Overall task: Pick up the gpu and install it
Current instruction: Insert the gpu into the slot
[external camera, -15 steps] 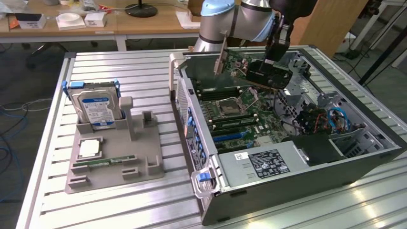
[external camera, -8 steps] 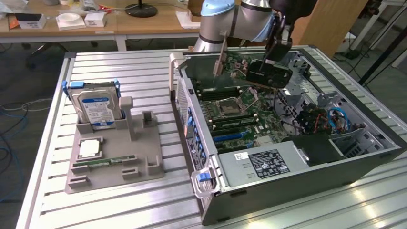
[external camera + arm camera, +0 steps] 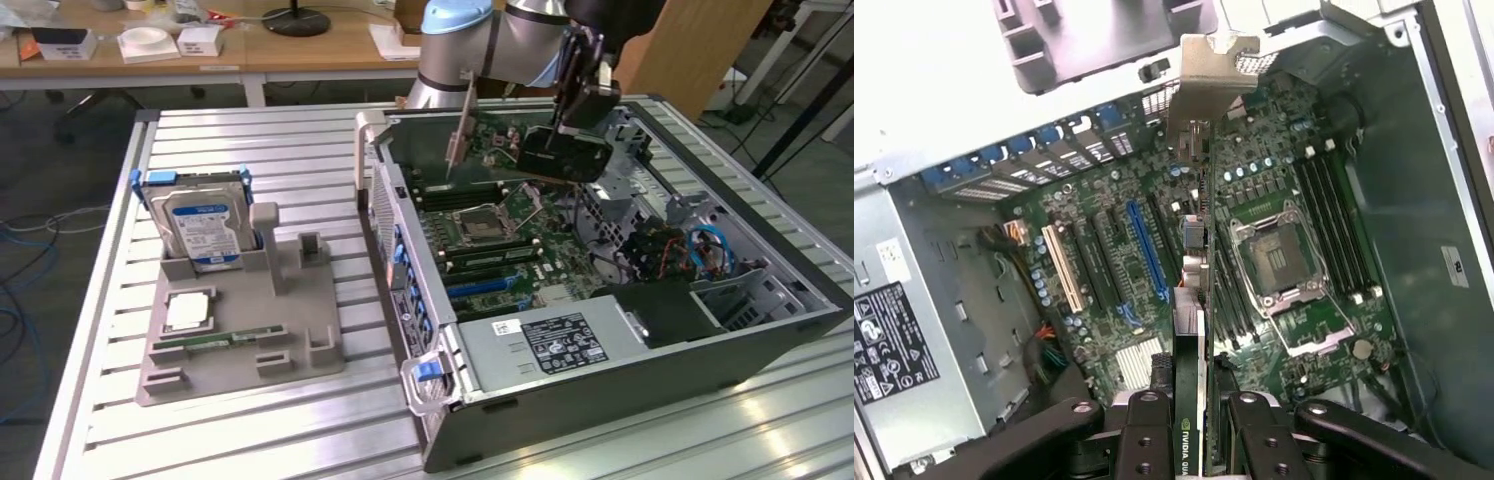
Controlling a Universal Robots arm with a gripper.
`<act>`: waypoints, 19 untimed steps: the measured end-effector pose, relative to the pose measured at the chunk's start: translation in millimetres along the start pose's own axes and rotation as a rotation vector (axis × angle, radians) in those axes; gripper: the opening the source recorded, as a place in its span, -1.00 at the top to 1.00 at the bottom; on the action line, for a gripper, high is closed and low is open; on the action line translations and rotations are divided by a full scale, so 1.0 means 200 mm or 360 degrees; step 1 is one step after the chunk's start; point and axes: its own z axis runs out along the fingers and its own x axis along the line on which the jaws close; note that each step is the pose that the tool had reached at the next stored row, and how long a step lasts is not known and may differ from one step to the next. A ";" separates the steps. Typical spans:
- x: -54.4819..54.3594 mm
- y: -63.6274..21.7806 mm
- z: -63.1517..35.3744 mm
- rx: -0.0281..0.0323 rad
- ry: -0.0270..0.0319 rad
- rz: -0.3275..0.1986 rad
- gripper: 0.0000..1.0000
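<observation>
The gpu (image 3: 497, 150), a thin green card with a silver end bracket (image 3: 463, 120), hangs above the motherboard (image 3: 534, 245) inside the open computer case (image 3: 641, 390). My gripper (image 3: 566, 158) is opening at the card's end away from the bracket. In the wrist view the gpu (image 3: 1197, 300) appears edge-on, running from my gripper (image 3: 1194, 415) up to its bracket (image 3: 1209, 75). The card floats over the row of expansion slots, close to the blue slot (image 3: 1147, 250) and beside the CPU socket (image 3: 1284, 255). It is not seated in any slot.
A grey fixture (image 3: 247, 350) on the slatted metal table holds an upright hard drive with a blue label (image 3: 200, 228), a square chip (image 3: 188, 312) and a memory stick (image 3: 216, 341). The power supply (image 3: 554, 340) fills the case's near end. Cables (image 3: 681, 250) lie by the drive bays.
</observation>
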 end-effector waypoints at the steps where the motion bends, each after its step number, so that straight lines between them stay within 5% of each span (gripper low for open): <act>1: 0.00 0.000 0.000 -0.00002 0.00002 -0.0014 0.47; 19: 0.00 0.000 0.002 -0.00030 0.00029 -0.0240 0.47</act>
